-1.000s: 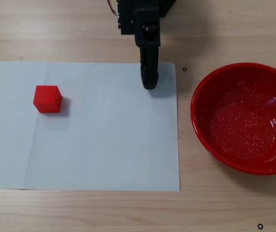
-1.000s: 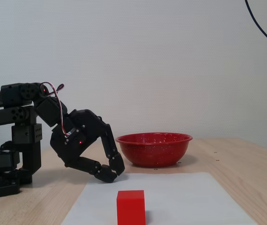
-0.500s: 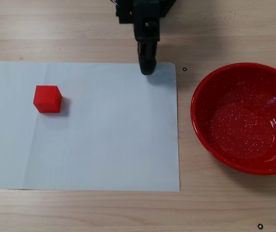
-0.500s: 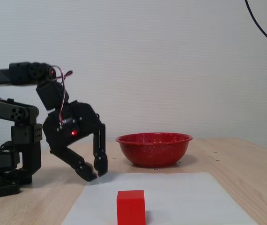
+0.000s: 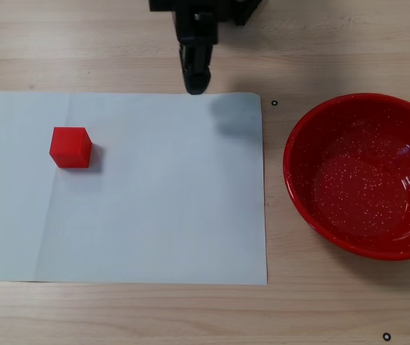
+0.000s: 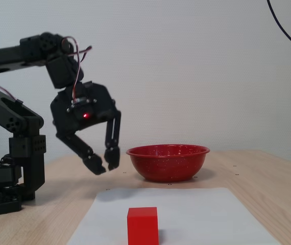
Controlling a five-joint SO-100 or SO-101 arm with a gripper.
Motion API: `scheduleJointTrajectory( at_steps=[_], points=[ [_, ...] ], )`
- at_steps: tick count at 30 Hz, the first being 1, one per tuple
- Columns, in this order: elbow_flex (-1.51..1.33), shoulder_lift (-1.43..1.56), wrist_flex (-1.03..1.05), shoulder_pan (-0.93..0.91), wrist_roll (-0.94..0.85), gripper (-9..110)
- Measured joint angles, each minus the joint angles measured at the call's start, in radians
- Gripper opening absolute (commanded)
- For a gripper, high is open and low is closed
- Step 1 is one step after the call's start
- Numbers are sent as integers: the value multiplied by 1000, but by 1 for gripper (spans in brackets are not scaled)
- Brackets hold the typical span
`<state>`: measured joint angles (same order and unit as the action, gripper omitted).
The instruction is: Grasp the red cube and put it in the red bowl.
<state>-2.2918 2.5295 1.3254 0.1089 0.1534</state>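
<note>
The small, bright red, matte cube (image 5: 70,147) sits flat on a white sheet of paper (image 5: 155,208), near the sheet's left edge in the top-down fixed view; in the low side-on fixed view the same cube (image 6: 143,225) stands at the near end of the paper (image 6: 186,214), upright and touching nothing else. It is well apart from the black two-finger gripper (image 5: 195,85), which in the top-down view hangs at the sheet's far edge, to the right of the cube and beyond it. In the side-on view the gripper (image 6: 106,167) is raised clear of the table, its fingertips (image 6: 95,166) pointing down with a narrow gap between them and nothing held; the jaws are slightly parted, empty. A red light glows on the gripper's body. The black arm (image 6: 18,122) reaches in from the left of that view. The large, round, glossy red bowl with white speckles (image 5: 367,176) rests on the light wooden table (image 5: 119,316), off the paper's right edge in the top-down view, and stands empty (image 6: 167,162).
</note>
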Motion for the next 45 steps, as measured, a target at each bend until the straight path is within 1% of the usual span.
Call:
scheduleJointTrajectory(
  at_steps=[5,8,16,20,26,30,38,45],
  points=[
    [173,-169,77,100,23,0],
    [273,-256,126,155,72,0],
    [469,-440,187,272,152,0],
    [580,-558,218,296,184,0],
    [793,-761,316,333,213,0],
    [873,-847,327,350,213,2],
    [1034,-982,356,383,268,14],
    [1089,-1066,356,417,310,32]
  ],
)
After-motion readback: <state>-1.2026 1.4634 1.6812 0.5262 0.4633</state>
